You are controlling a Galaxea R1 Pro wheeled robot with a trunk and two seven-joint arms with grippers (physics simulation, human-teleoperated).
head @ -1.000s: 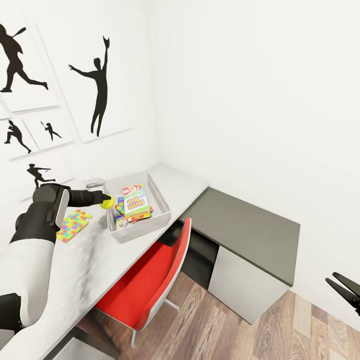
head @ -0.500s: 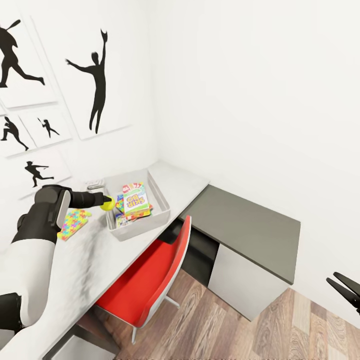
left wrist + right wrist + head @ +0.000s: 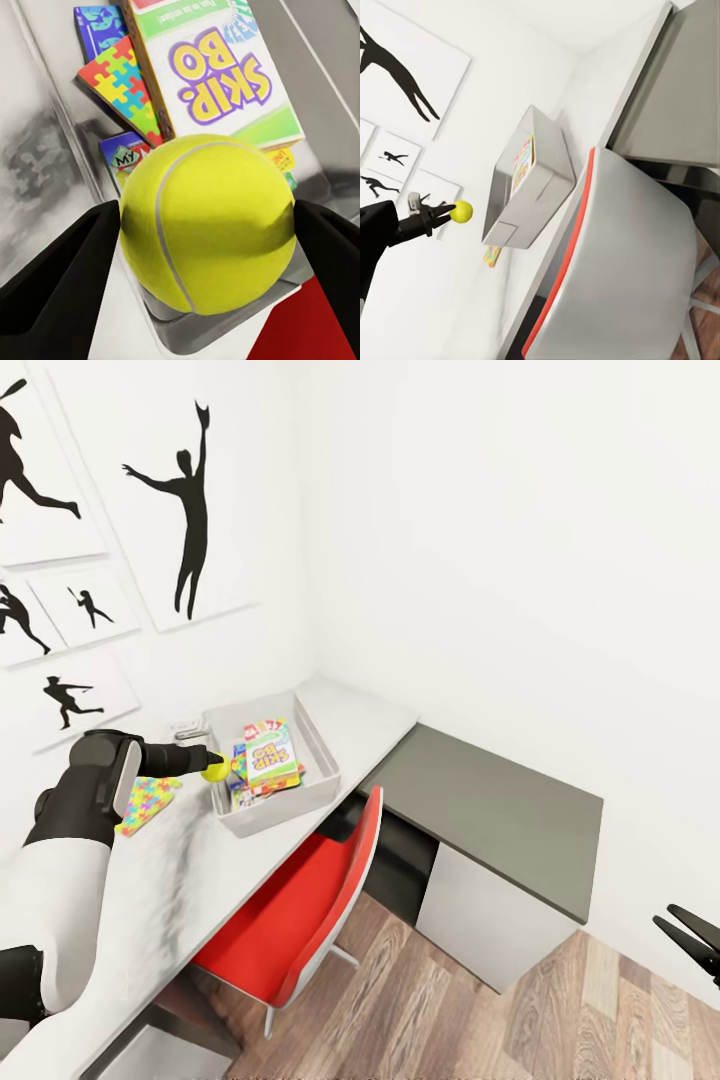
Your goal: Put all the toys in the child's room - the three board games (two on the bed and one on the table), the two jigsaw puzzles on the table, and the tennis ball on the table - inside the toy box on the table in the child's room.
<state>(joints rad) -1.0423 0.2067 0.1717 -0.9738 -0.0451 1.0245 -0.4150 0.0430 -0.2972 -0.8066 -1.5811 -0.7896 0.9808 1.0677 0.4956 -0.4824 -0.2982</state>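
Left gripper [image 3: 206,232]: black fingers clamped on fuzzy yellow-green tennis ball [image 3: 213,769], held at the grey toy box [image 3: 322,752] rim, as a second ago; view tilted. Inside: glossy SKIP-BO box [image 3: 271,752], mosaic puzzle [image 3: 124,82]. Second puzzle [image 3: 143,801] on table [image 3: 190,870]. Right gripper [image 3: 690,940]: fingers apart, empty.

The long light-grey bench [image 3: 190,880] runs from the near left into the far corner of the room. On it, toward the far end, sits the grey toy box [image 3: 290,800]. Left of the box a multicoloured jigsaw puzzle [image 3: 148,800] lies flat on the bench top, apart from the box. A small grey object [image 3: 187,731] rests by the wall behind it.
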